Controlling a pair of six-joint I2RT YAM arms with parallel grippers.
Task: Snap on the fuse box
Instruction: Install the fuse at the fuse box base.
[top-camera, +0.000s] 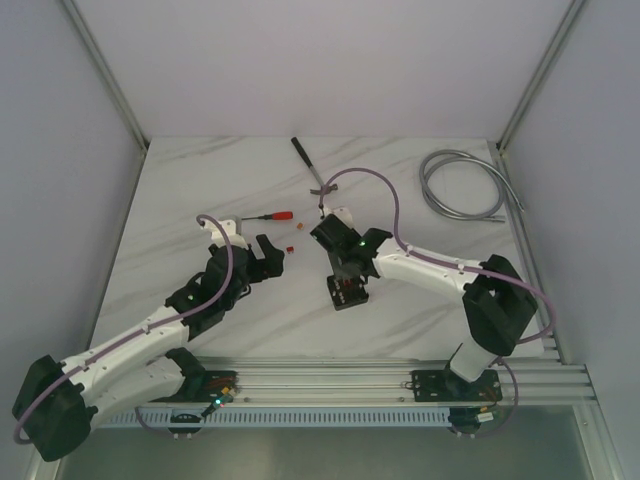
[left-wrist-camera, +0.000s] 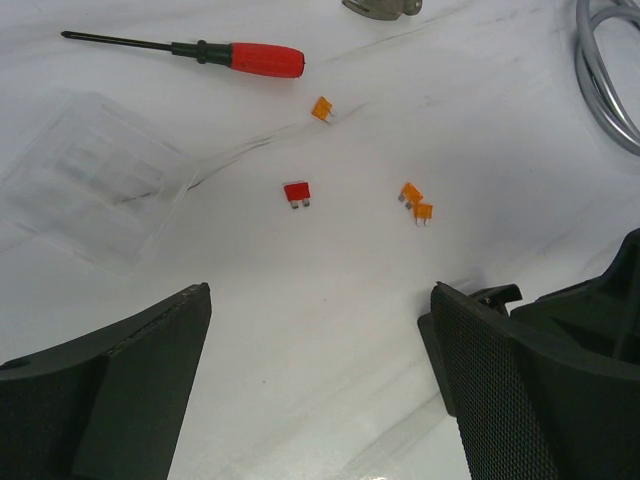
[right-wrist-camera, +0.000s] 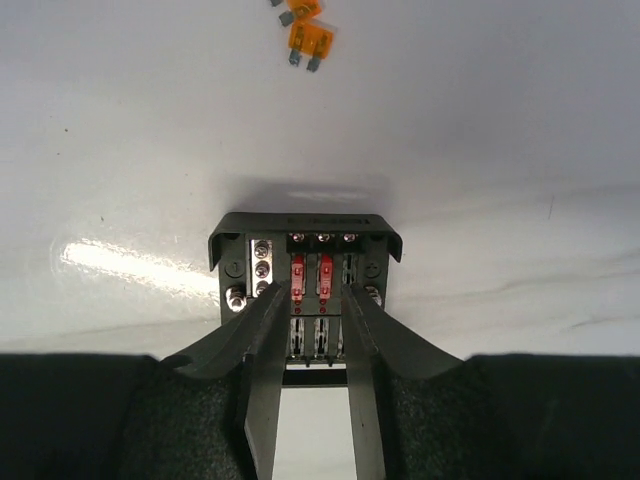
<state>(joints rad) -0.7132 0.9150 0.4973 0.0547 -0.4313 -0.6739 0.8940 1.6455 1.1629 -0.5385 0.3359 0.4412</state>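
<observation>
The fuse box (top-camera: 347, 293) is a small black square box lying open on the marble table right of centre. In the right wrist view the fuse box (right-wrist-camera: 300, 226) shows two red fuses (right-wrist-camera: 311, 277) seated in its slots. My right gripper (top-camera: 345, 268) hangs right over it. Its fingers (right-wrist-camera: 318, 292) stand a narrow gap apart with nothing between them, tips at the box's inner slots. My left gripper (top-camera: 268, 256) is wide open and empty (left-wrist-camera: 318, 295), well above the table to the left of the box. A clear plastic cover (left-wrist-camera: 92, 180) lies flat ahead of it.
A red-handled screwdriver (left-wrist-camera: 235, 57) lies beyond the left gripper and also shows in the top view (top-camera: 272, 214). Loose fuses are scattered nearby: one red (left-wrist-camera: 296, 192) and three orange (left-wrist-camera: 411, 194). A grey hose coil (top-camera: 465, 185) lies back right. A black-handled tool (top-camera: 305, 155) lies at the back.
</observation>
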